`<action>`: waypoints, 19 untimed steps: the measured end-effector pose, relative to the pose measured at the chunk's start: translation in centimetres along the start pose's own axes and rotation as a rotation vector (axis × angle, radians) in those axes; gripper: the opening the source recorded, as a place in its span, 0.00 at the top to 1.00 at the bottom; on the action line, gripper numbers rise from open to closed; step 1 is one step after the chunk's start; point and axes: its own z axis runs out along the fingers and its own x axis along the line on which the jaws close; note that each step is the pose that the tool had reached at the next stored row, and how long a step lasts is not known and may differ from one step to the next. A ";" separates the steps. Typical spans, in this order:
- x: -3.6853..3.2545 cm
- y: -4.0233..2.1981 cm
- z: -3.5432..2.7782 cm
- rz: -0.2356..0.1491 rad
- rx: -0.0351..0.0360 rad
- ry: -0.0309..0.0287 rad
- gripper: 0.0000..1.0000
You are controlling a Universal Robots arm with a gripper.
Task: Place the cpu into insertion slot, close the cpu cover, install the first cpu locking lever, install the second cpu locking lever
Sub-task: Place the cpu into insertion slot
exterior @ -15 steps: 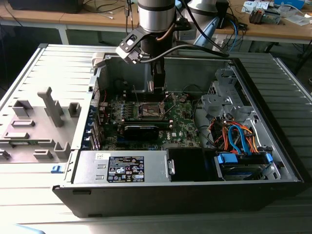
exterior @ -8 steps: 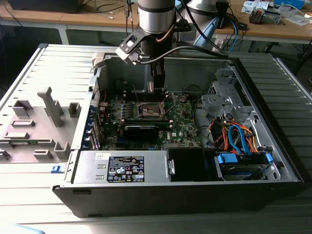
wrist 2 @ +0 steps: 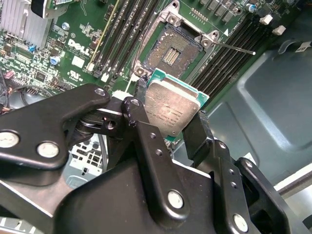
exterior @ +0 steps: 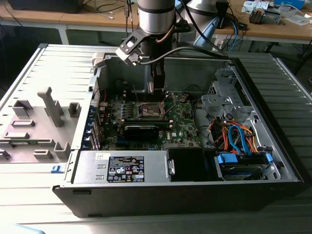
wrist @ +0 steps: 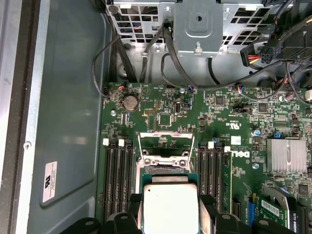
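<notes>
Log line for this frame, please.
fingers: shut on cpu | cpu: near slot, not seated | slot: empty | cover: open

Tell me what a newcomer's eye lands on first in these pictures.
In the second wrist view the hand grips the cpu by its edges, above the green motherboard. Just beyond it sits the insertion slot, uncovered and empty. In the exterior view the arm reaches into an opened computer case.
</notes>
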 end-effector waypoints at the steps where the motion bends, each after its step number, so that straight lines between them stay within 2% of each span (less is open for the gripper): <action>1: 0.00 -0.01 0.02 0.000 0.0000 0.0000 0.45; 19: 0.01 -0.27 0.31 0.000 0.0000 0.0001 0.45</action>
